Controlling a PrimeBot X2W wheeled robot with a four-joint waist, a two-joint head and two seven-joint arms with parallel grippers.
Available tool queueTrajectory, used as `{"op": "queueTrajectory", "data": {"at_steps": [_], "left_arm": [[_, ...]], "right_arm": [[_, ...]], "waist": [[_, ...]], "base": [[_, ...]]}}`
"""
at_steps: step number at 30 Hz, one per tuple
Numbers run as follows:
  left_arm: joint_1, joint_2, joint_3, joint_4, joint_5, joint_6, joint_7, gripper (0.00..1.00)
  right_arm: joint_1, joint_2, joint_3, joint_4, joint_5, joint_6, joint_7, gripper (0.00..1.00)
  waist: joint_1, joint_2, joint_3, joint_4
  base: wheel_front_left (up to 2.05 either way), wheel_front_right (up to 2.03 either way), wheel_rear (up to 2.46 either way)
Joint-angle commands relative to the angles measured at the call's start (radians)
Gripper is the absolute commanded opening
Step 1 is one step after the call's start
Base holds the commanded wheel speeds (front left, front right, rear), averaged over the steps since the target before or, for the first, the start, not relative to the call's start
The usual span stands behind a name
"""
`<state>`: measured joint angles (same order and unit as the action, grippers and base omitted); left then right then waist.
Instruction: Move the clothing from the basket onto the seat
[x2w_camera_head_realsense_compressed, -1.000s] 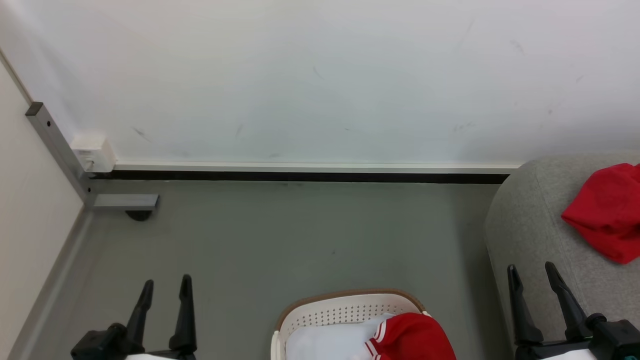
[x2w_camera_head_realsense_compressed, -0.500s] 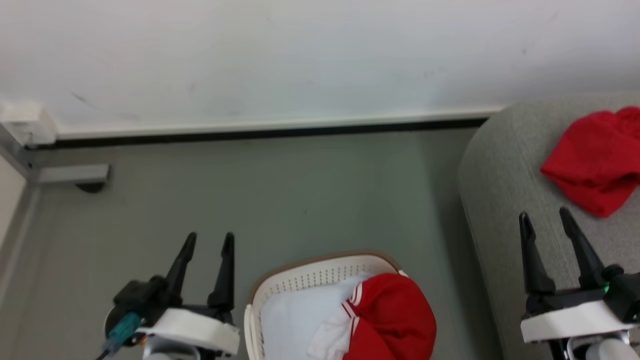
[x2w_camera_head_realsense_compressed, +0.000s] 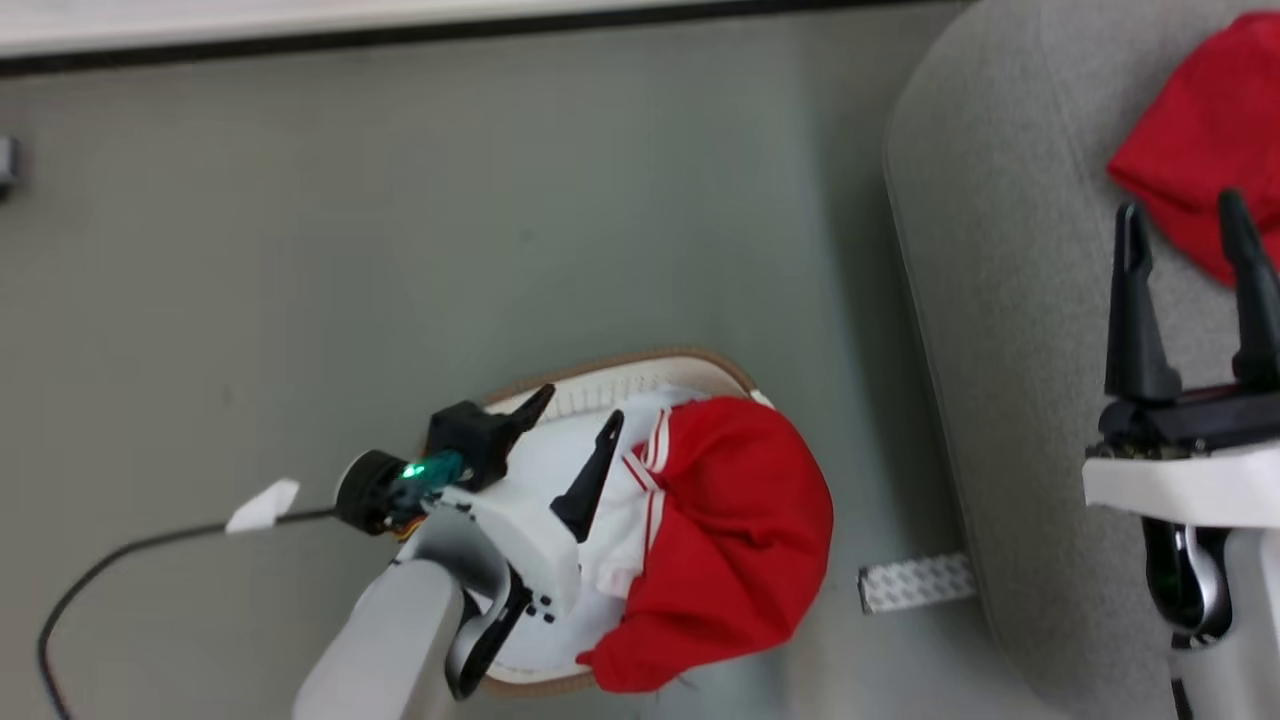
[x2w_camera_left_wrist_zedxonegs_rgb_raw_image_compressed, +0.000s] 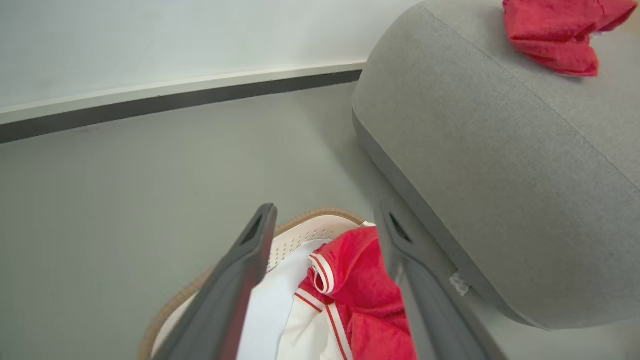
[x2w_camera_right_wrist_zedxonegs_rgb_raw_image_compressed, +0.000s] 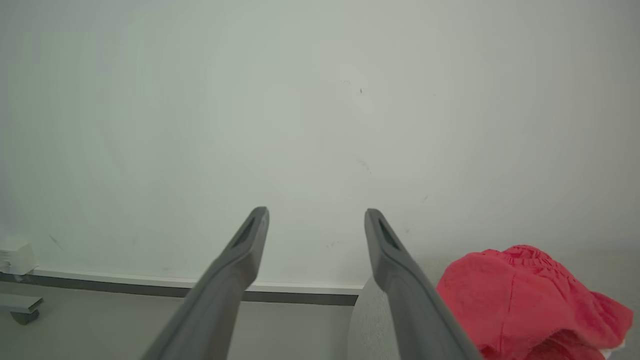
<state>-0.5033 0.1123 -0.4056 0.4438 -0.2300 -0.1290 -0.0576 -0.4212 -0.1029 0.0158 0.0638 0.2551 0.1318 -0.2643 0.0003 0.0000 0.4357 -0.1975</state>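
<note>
The cream basket (x2w_camera_head_realsense_compressed: 640, 360) with a brown rim stands on the grey floor, left of the seat (x2w_camera_head_realsense_compressed: 1000, 300). A red garment with white striped trim (x2w_camera_head_realsense_compressed: 735, 530) lies in its right half, draped over its right rim. My left gripper (x2w_camera_head_realsense_compressed: 578, 408) hangs open just above the basket's left half, nothing between its fingers. In the left wrist view the left gripper (x2w_camera_left_wrist_zedxonegs_rgb_raw_image_compressed: 327, 220) frames the striped garment (x2w_camera_left_wrist_zedxonegs_rgb_raw_image_compressed: 360, 280) and basket rim (x2w_camera_left_wrist_zedxonegs_rgb_raw_image_compressed: 320, 216). A plain red garment (x2w_camera_head_realsense_compressed: 1200, 120) lies on the seat. My right gripper (x2w_camera_head_realsense_compressed: 1178, 207) stands open above the seat, beside it. The right gripper (x2w_camera_right_wrist_zedxonegs_rgb_raw_image_compressed: 316, 214) faces the wall, the plain red garment (x2w_camera_right_wrist_zedxonegs_rgb_raw_image_compressed: 515, 295) at lower right.
The grey seat (x2w_camera_left_wrist_zedxonegs_rgb_raw_image_compressed: 500, 165) rises close to the basket's right side. A white textured strip (x2w_camera_head_realsense_compressed: 915, 582) lies on the floor between them. A black cable with a white tag (x2w_camera_head_realsense_compressed: 262, 505) trails from my left wrist. The wall's baseboard (x2w_camera_left_wrist_zedxonegs_rgb_raw_image_compressed: 175, 95) runs behind.
The head camera has tilted down, shifting the whole picture. My left gripper has swung right and now hangs over the basket. The right gripper stays open by the seat.
</note>
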Motion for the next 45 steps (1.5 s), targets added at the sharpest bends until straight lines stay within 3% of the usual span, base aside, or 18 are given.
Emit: {"op": "queueTrajectory", "data": {"at_steps": [1, 13, 27, 40, 41, 42, 43, 45], "left_arm": [[-0.018, 0.014, -0.008, 0.01, -0.018, -0.002, 0.008, 1.0], [-0.199, 0.091, -0.225, 0.201, -0.147, -0.001, 0.172, 1.0], [-0.349, 0.105, -0.268, 0.44, -0.307, -0.001, 0.324, 1.0], [-0.399, 0.14, -0.486, 0.44, -0.43, -0.001, 0.52, 1.0], [-0.403, 0.145, -0.499, 0.43, -0.449, -0.001, 0.523, 0.69], [-0.405, 0.149, -0.516, 0.416, -0.462, -0.001, 0.526, 0.09], [-0.407, 0.156, -0.535, 0.403, -0.474, -0.002, 0.529, 0.0], [-0.412, 0.174, -0.561, 0.378, -0.508, -0.002, 0.522, 0.0]], "right_arm": [[-0.021, 0.001, -0.005, -0.006, -0.001, -0.002, 0.0, 1.0], [-0.16, 0.045, 0.011, -0.057, 0.017, -0.002, 0.0, 1.0], [-0.207, 0.053, 0.016, -0.112, 0.078, -0.002, 0.0, 1.0], [-0.188, 0.053, 0.018, -0.116, 0.099, -0.002, 0.0, 1.0], [-0.186, 0.053, 0.017, -0.116, 0.098, -0.002, 0.0, 1.0], [-0.185, 0.054, 0.016, -0.116, 0.098, -0.002, 0.0, 1.0], [-0.184, 0.053, 0.015, -0.115, 0.097, -0.002, 0.0, 1.0], [-0.185, 0.053, 0.014, -0.111, 0.098, -0.002, 0.0, 1.0]], "waist": [[-0.0003, 0.0, 0.091, -0.05], [-0.0003, 0.0, 0.29, -0.163], [-0.0003, 0.0, 0.426, -0.249], [-0.0003, 0.0, 0.472, -0.275], [-0.0003, 0.0, 0.473, -0.275], [-0.0003, 0.0, 0.474, -0.275], [-0.0003, 0.0, 0.474, -0.275], [-0.0003, 0.0, 0.474, -0.276]], "base": [[0.0, 0.0, 0.0], [0.0, 0.0, 0.0], [0.0, 0.0, 0.0], [0.0, 0.0, 0.0], [0.0, 0.0, 0.0], [0.0, 0.0, 0.0], [0.0, 0.0, 0.0], [0.0, 0.0, 0.0]]}}
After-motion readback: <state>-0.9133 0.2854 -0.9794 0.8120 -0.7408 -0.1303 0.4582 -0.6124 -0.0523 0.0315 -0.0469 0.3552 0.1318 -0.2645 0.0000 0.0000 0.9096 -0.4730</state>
